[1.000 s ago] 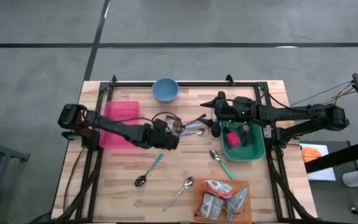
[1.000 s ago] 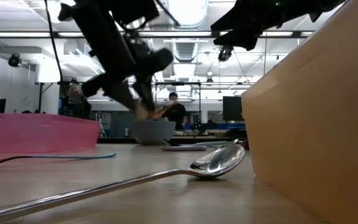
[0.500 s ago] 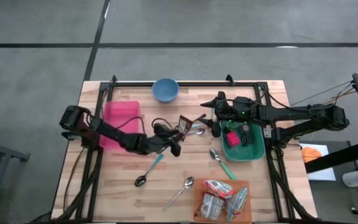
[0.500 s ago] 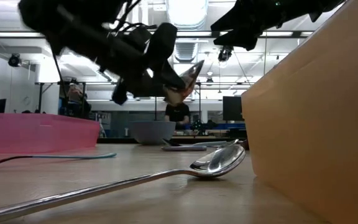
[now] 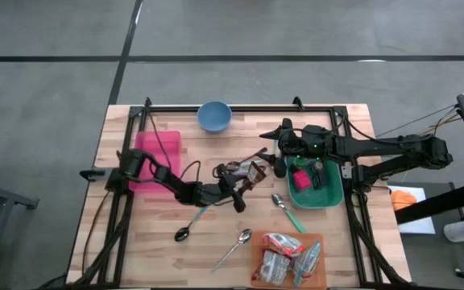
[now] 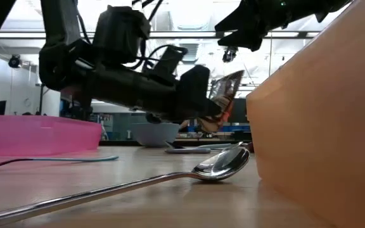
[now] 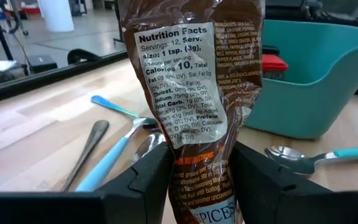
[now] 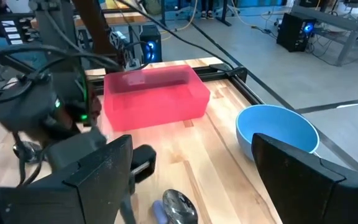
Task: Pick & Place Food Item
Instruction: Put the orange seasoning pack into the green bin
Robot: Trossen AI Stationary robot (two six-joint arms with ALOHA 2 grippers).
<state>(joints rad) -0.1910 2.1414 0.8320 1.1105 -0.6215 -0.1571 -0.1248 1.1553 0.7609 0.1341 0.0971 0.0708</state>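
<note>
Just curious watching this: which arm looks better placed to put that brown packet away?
Probably the left: its end effector already grips the spice packet beside the teal bin. The right end effector is open, holding nothing.

The bench [image 5: 151, 242] top is pale wood planking with a matt, visibly grained surface. The spice packet [image 7: 194, 99] is glossy, crinkled brown film with printed white panels. The spoon [image 6: 220, 166] has a polished, mirror-bright metal bowl. The pink bin [image 8: 154, 96] is translucent plastic. The teal bin [image 7: 328, 81] and blue bowl [image 8: 278, 132] are smooth, opaque plastic.
</note>
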